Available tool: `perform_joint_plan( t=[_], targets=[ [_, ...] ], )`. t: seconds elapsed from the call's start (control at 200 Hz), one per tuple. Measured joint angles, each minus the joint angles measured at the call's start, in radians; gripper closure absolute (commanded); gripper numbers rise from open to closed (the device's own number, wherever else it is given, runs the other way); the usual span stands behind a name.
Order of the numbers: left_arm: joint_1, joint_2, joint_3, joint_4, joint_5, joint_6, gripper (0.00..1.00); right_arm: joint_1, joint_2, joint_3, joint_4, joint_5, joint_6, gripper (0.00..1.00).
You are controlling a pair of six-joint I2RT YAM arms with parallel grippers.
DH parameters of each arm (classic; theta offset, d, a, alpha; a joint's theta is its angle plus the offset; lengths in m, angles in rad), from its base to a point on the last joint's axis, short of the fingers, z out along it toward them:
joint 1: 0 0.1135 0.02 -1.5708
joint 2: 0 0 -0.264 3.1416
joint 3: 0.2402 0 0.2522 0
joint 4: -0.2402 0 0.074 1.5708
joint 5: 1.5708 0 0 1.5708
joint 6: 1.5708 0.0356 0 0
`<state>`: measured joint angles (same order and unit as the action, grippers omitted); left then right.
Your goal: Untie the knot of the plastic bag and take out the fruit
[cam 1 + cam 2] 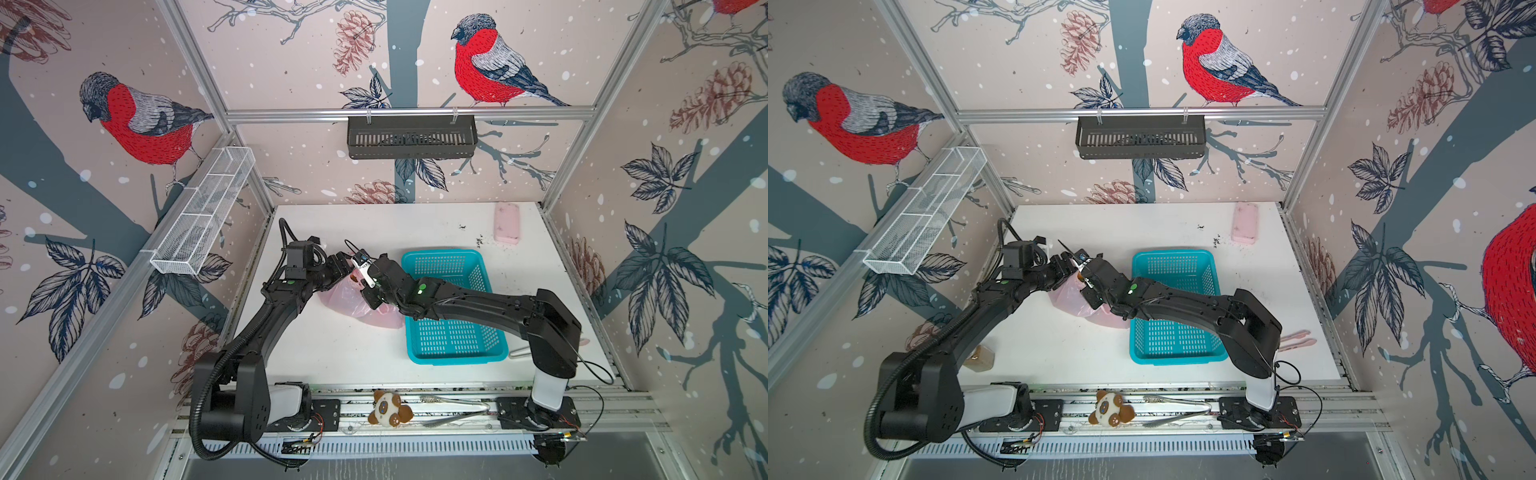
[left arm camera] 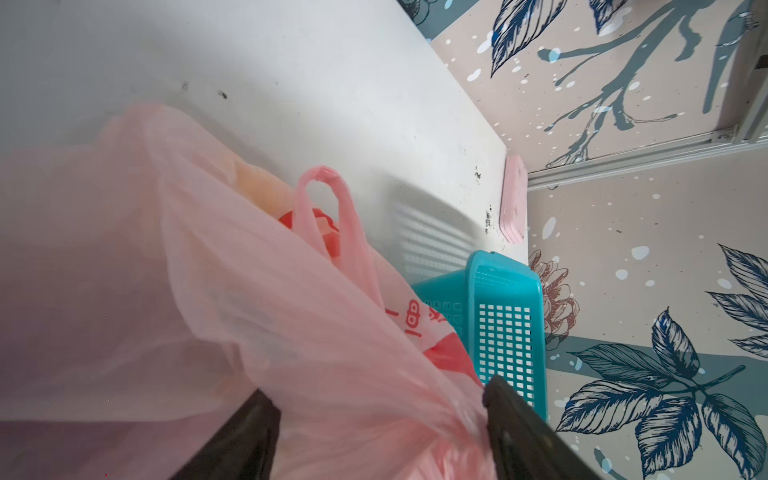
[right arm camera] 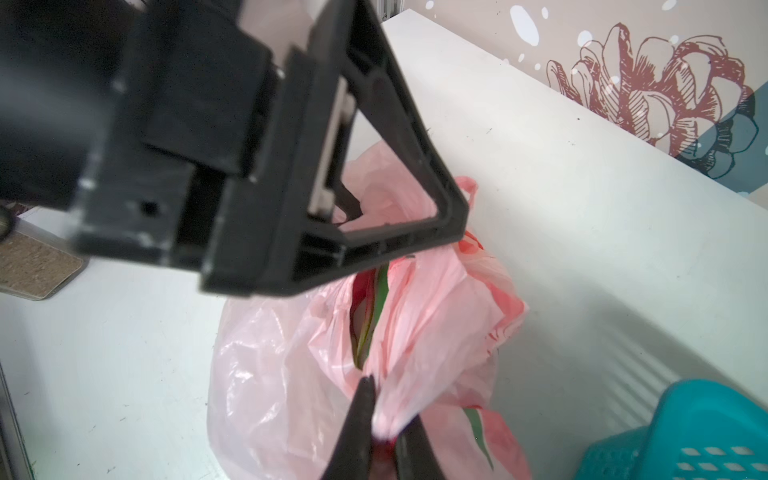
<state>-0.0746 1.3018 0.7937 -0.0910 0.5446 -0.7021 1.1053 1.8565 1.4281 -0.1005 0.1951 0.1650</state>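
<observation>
Only red characters [image 2: 411,318] on plastic bag [image 2: 249,316], illegible.

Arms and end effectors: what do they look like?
Angular black shells on the left arm and right arm, a white link near each base, a green dot on each forearm. A ribbed black hose runs along the left; thin black wire loops by the right base. The left end effector and right end effector have black fingers.
</observation>
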Motion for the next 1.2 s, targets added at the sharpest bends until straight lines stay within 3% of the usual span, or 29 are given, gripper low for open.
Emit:
perform_joint_plan(
  t=[0.145, 0.31, 0.425, 0.951, 1.201],
  targets=[
    [-0.001, 0.053, 0.001, 0.014, -0.016, 0.004, 0.41, 0.021, 0.002, 0.002, -0.001, 0.019, -0.033, 0.89],
    [-0.001, 0.074, 0.000, 0.043, -0.033, 0.003, 0.85, 0.042, -0.002, -0.004, 0.003, 0.025, -0.064, 0.89],
    [-0.002, 0.064, -0.010, 0.064, -0.055, 0.003, 1.00, 0.044, -0.008, -0.007, 0.004, 0.045, -0.080, 0.88],
    [0.010, -0.168, -0.127, 0.085, -0.306, -0.024, 1.00, -0.040, -0.105, -0.116, 0.057, 0.108, 0.025, 0.87],
    [0.073, -0.282, -0.218, 0.085, -0.385, -0.051, 1.00, -0.119, -0.138, -0.156, 0.056, 0.101, 0.122, 0.83]
  ],
)
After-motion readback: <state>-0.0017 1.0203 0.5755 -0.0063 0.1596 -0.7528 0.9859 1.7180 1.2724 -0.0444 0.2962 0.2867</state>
